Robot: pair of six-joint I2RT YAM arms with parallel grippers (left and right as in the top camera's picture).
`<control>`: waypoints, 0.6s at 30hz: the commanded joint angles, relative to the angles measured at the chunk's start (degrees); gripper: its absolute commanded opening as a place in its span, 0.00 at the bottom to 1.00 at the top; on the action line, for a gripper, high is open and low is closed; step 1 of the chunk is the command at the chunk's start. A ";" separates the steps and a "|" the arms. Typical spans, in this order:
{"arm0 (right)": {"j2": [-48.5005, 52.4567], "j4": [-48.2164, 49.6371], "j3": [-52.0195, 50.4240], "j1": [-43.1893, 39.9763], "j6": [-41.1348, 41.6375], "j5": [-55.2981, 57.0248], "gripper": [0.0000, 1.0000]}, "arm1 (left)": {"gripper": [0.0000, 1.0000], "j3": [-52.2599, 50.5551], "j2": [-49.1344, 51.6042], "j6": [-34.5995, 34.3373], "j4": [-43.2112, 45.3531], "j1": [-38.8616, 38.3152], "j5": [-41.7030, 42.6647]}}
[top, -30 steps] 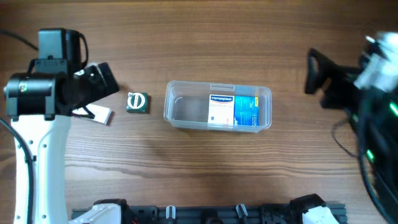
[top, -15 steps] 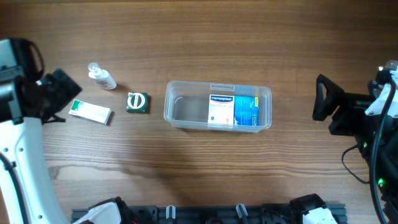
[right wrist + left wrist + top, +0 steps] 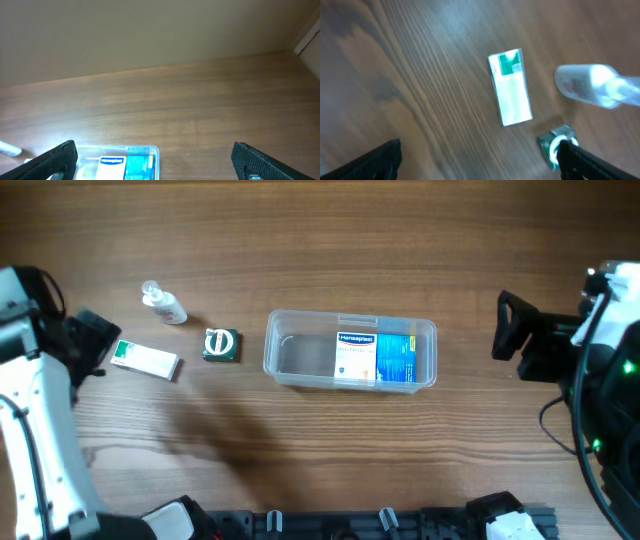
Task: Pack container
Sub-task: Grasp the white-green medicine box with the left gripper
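Container [image 3: 298,352] is sitting at the middle of the wooden table [image 3: 330,250], long side running left to right. A white and blue box [image 3: 375,358] is lying inside it, in the right half; the left half is showing bare bottom. In the right wrist view the container [image 3: 120,148] is showing at the lower left edge.

Left of the container, apart from it, three small things are on the table:
- dark green box [image 3: 221,345] with a pale ring on top, nearest the container.
- flat white and green box [image 3: 146,360], further left.
- small clear bottle [image 3: 163,303], standing upright, behind those two.

Left gripper [image 3: 98,345] is hanging at the left edge, just beside the white and green box. Its fingers [image 3: 370,162] are standing wide apart, gripping nothing.

Right gripper [image 3: 510,330] is hanging well to the right of the container, pointing toward the back of the table. Its fingers [image 3: 52,160] are likewise spread wide, with nothing between them.
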 commanded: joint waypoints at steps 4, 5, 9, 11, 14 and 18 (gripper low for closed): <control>3.15 -0.04 0.00 -0.24 -0.70 1.01 1.00 | 1.00 -12.72 2.58 -5.27 15.63 1.60 9.05; 3.72 -0.04 0.00 -0.24 -0.70 1.01 1.00 | 1.00 -13.07 2.99 -5.31 16.79 1.62 9.05; 6.56 -0.04 0.00 -0.24 -0.72 1.01 1.00 | 1.00 -13.53 7.13 -8.79 20.41 1.55 9.55; 7.93 -0.04 0.00 -0.24 -0.70 1.01 1.00 | 1.00 -13.53 9.57 -9.66 21.46 1.51 9.94; 10.56 -0.04 0.00 -0.24 -0.70 1.01 1.00 | 1.00 -13.53 14.29 -9.92 23.37 1.51 11.50; 14.67 -0.04 0.00 -0.24 -0.70 1.01 1.00 | 1.00 -13.53 18.78 -9.73 23.82 1.51 12.70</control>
